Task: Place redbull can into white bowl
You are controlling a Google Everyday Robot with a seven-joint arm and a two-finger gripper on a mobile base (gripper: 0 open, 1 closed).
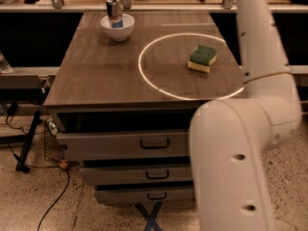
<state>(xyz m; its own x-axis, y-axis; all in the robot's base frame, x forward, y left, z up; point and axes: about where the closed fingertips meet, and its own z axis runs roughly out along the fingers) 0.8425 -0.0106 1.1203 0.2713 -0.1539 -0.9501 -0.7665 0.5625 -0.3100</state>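
The redbull can [114, 12], silver and blue with a silver top, stands upright inside the white bowl [117, 30] at the far left of the wooden table top. The can's upper half rises above the bowl's rim. My white arm [260, 57] rises along the right side of the view and leaves it at the top edge. The gripper is out of view past the top edge, away from the can and bowl.
A green and yellow sponge [202, 58] lies on the right part of the table [96, 81], inside a bright ring of light [144, 76]. Drawers [154, 143] sit below the table's front edge. Cables [53, 201] and a black stand leg lie on the floor at left.
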